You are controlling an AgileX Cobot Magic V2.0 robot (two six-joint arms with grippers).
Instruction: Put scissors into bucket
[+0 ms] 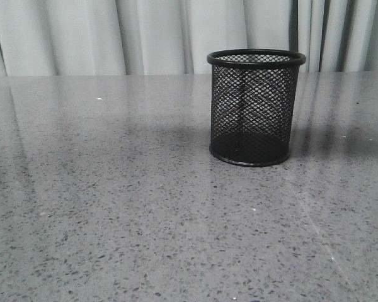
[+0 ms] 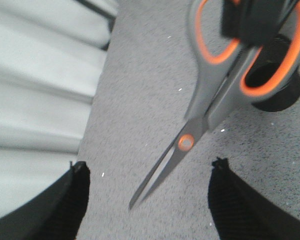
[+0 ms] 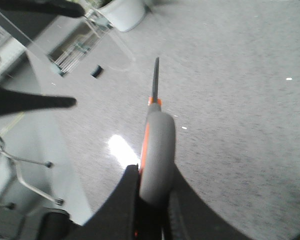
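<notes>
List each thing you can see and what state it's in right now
scissors: blades slightly open, held in the air above the table, gripped at the handles
bucket: upright on the table, nothing seen inside
right claw: shut on the scissors' handle
left claw: open, holding nothing
table: bare grey speckled surface around the bucket

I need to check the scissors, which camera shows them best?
The left wrist view: the scissors show both orange-lined handles, pivot and blades. The right wrist view shows them edge-on in the right gripper. The front view shows none.
</notes>
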